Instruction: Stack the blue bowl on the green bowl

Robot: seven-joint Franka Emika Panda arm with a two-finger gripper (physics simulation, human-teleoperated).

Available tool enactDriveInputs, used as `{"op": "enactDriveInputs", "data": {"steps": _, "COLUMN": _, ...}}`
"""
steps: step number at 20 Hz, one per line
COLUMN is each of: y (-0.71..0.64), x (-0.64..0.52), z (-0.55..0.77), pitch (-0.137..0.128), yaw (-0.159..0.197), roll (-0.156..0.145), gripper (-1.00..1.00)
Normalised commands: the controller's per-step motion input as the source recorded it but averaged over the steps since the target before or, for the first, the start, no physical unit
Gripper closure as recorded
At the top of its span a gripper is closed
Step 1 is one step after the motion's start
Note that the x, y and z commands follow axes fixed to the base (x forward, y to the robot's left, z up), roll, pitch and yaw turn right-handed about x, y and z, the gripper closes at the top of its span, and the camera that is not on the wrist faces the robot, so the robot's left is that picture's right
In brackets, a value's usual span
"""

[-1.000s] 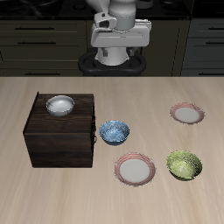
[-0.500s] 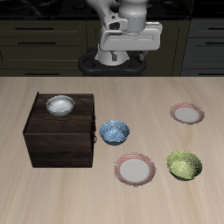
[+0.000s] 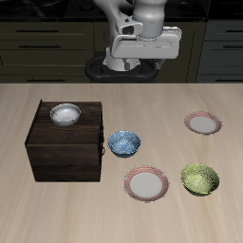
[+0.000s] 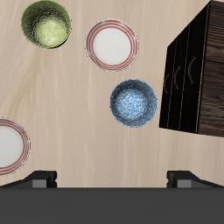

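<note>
The blue bowl stands on the table just beside the dark wooden cabinet; it also shows in the wrist view. The green bowl sits near the table's front edge, beside a pink-rimmed plate; it also shows in the wrist view. My gripper hangs high above the table's back, far from both bowls. In the wrist view its fingertips stand wide apart with nothing between them, so the gripper is open and empty.
A plain white bowl rests on top of the cabinet, which also shows in the wrist view. A second pink-rimmed plate lies farther back. Both plates show in the wrist view.
The gripper has swung sideways at the table's back, toward the side where the plates and green bowl lie. The bowls and plates have not moved.
</note>
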Motion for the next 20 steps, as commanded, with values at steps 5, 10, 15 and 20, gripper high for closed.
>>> {"op": "enactDriveInputs", "data": {"steps": 5, "y": -0.02, "x": 0.27, "z": -0.11, "pitch": 0.003, "yaw": -0.002, "roll": 0.001, "gripper": -1.00}}
{"op": "enactDriveInputs", "data": {"steps": 10, "y": -0.07, "x": 0.27, "z": -0.22, "pitch": 0.026, "yaw": 0.002, "roll": -0.039, "gripper": -1.00}}
{"op": "enactDriveInputs", "data": {"steps": 15, "y": 0.00, "x": 0.21, "z": -0.19, "pitch": 0.007, "yaw": 0.005, "roll": -0.021, "gripper": -1.00}}
{"op": "enactDriveInputs", "data": {"steps": 20, "y": 0.10, "x": 0.17, "z": -0.29, "pitch": 0.030, "yaw": 0.015, "roll": -0.007, "gripper": -1.00}}
